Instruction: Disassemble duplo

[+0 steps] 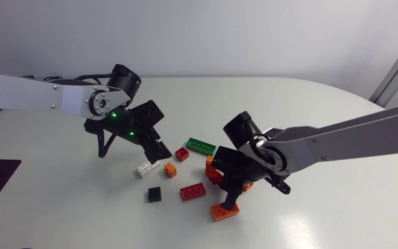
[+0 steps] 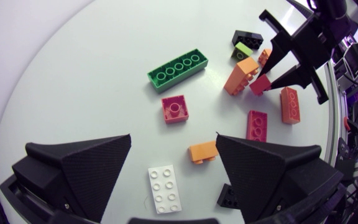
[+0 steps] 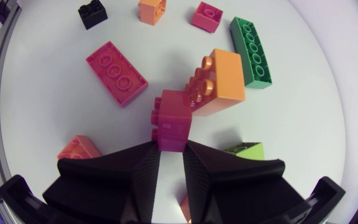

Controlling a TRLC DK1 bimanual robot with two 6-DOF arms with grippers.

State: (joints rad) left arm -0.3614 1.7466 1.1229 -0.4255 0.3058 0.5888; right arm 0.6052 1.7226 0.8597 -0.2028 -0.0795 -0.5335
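The head camera is looking down on the table, my left arm and right arm. The left wrist camera is looking down past its spread fingers; the right wrist camera is hanging closer. Both are sharing the long green brick ahead.

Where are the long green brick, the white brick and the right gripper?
long green brick [image 2: 178,70], left wrist view, its studded top.
white brick [image 2: 165,188], left wrist view, its studded top.
right gripper [image 3: 171,146], right wrist view, midway between its fingertips.

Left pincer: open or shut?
Open: the matte black left pincer has its wedge fingers wide apart; the white rectangular plastic brick lies untouched between them.
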